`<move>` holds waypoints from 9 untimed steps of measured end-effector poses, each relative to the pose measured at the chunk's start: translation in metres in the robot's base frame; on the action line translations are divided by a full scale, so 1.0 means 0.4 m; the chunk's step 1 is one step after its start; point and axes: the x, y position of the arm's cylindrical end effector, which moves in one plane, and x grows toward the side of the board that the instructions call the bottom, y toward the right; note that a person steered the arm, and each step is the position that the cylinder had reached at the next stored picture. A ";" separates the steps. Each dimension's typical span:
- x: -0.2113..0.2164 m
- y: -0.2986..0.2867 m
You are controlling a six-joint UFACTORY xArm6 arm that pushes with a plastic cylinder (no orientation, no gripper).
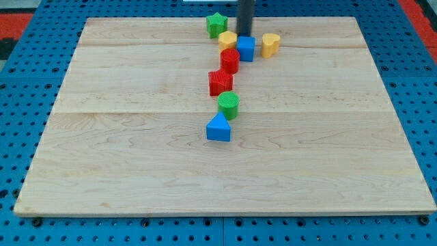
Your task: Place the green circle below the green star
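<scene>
My tip (pixel 244 36) at view's top, touching blue cube (pixel 246 48), yellow block (pixel 227 39) just to its left; no gripper, just a rod; green star (pixel 216 24) upper-left of tip; green circle (pixel 228 105) well below tip, btwn red star (pixel 220 82) & blue triangle (pixel 218 128); no containers on board (pixel 123 150).

A robotics lab or test bench, seen from above. A pale wooden board worktop (pixel 136 171) of joined planks lies on a blue perforated metal base (pixel 20 82) with regular rows of holes. Small bright plastic shape blocks sit on the board. Red flooring (pixel 416 10) shows in the upper corners.
</scene>
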 end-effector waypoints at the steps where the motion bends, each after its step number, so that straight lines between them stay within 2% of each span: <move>1: 0.060 -0.112; 2: 0.050 -0.048; 3: -0.025 0.013; 4: 0.030 0.104; 5: 0.194 0.111; 6: 0.289 0.106; 7: 0.319 0.112; 8: 0.245 0.080; 9: 0.348 0.075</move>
